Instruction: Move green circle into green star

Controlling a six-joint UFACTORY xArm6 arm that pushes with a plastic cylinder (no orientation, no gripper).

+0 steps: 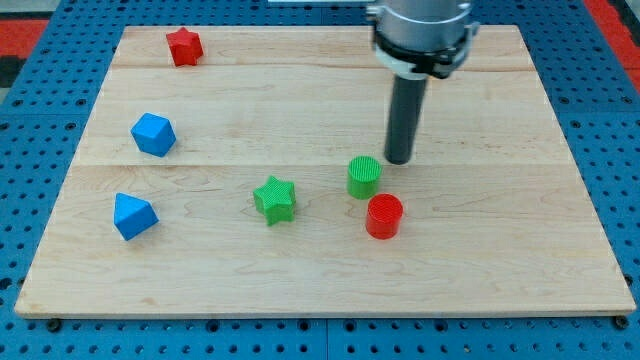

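Nearest the view's bottom edge of the wooden board [520,270] sits the red cylinder [384,216], just below and to the right of the green circle [364,177], the two close enough that it is hard to say whether they touch. The green circle, a short ribbed cylinder, stands a little right of the board's middle, and the green star [275,199] lies to its left and slightly lower, near but with a clear strip of bare wood between them. The arm carries no gripper, so there is nothing to spread or press together; its dark rod comes down from the view's top, and what the rig calls my tip [398,160] rests on the board just above and to the right of the green circle, apparently beside it and not yet pressing on it, though contact cannot be ruled out from this angle. As a judgement, the task is in its early stage: the tip is placed on the side of the circle away from the star, which suits a push toward the lower left, but the gap has yet to be closed. Well away at the view's left are two blue blocks, an upper blue polygon [153,134] and a lower blue polygon [133,216], and a red star [184,46] lies near the top left corner.
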